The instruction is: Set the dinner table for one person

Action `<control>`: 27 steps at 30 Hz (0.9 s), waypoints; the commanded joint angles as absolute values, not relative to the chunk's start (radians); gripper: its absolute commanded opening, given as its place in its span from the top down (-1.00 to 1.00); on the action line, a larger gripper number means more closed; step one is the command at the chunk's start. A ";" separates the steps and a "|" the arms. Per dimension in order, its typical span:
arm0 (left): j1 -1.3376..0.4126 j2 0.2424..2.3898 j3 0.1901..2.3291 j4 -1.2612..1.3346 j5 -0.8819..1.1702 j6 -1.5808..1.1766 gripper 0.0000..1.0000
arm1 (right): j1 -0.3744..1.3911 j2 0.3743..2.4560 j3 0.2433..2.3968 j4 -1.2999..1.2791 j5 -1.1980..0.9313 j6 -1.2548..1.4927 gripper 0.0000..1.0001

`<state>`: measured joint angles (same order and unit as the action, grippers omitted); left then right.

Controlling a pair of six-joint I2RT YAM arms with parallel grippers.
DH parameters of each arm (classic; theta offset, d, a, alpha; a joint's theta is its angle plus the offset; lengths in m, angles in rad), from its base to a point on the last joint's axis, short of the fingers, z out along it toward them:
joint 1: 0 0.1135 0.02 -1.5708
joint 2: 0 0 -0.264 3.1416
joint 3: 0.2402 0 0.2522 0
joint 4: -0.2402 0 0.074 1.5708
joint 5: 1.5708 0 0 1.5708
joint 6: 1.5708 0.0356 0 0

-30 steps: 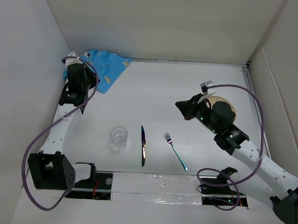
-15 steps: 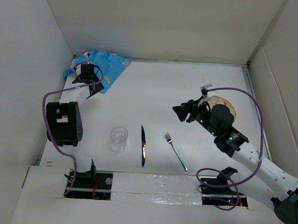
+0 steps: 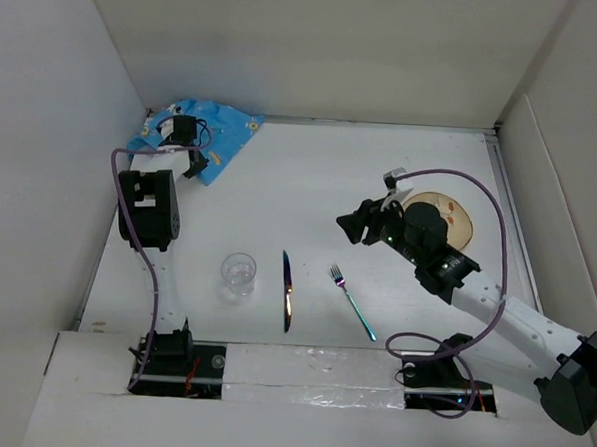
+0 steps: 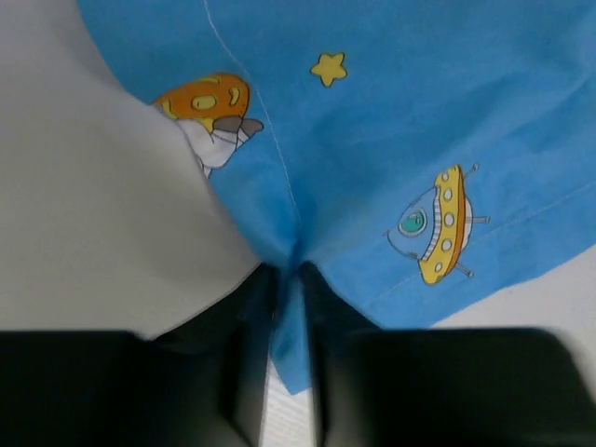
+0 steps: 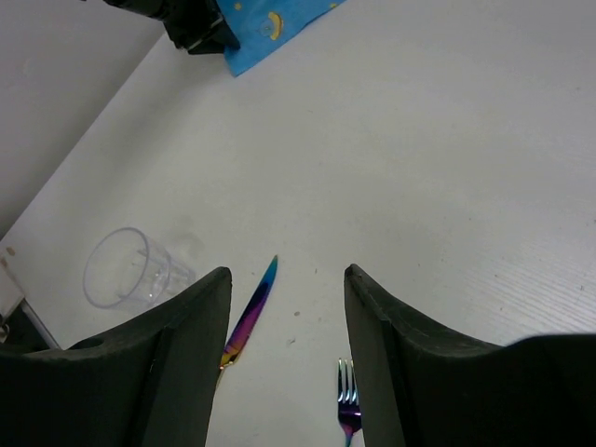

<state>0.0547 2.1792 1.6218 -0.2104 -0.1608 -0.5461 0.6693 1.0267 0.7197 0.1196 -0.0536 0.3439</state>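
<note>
One table (image 3: 311,174), white and flat with white walls around it, carries everything else. On it are one glass (image 3: 239,272), one knife (image 3: 287,290), one fork (image 3: 351,301), one plate (image 3: 457,220) and one blue cloth (image 3: 228,130) (a yellow star and a flying saucer are among its prints). There are two arms, each with one claw.

The glass, knife and fork sit in a row toward the near edge, apart from one another. The glass stands upright on the left, the knife lies in the middle, and the fork lies slanted on the right. The plate is on the right side, farther back, and the right arm above it hides part of it. The cloth lies rumpled in the far left corner, against the left wall.

The left claw (image 3: 183,135) is at the cloth with its jaws narrow, pinching a fold of the fabric that puckers into the gap. The right claw (image 3: 351,224) hangs over bare table just left of the plate. Its jaws are wide apart with nothing between them, and past them its own camera shows the knife tip, the fork tines and the glass
</note>
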 commanded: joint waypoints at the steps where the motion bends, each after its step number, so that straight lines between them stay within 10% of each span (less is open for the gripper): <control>1: 0.028 2.189 1.641 -0.246 -0.183 -0.538 0.82 | 0.676 1.041 0.738 0.179 -0.055 0.330 -0.14; 10: -0.244 2.060 1.578 -0.068 0.077 -0.571 1.00 | 0.676 1.109 0.762 0.170 0.033 0.331 0.23; 14: -0.371 2.066 1.586 -0.032 0.121 -0.604 0.99 | 0.676 1.135 0.785 0.120 0.130 0.339 0.09; 18: -0.431 2.053 1.485 0.105 0.217 -0.666 0.27 | 0.666 1.158 0.795 0.097 0.221 0.359 -0.16; 27: -0.512 1.841 1.256 0.233 0.103 -0.684 -0.09 | 0.540 1.358 0.877 0.107 0.227 0.433 -0.23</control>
<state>-0.5297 2.0258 1.3624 0.1257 0.1944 -0.6601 0.5724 1.2877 0.8120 0.0788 0.1928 0.3992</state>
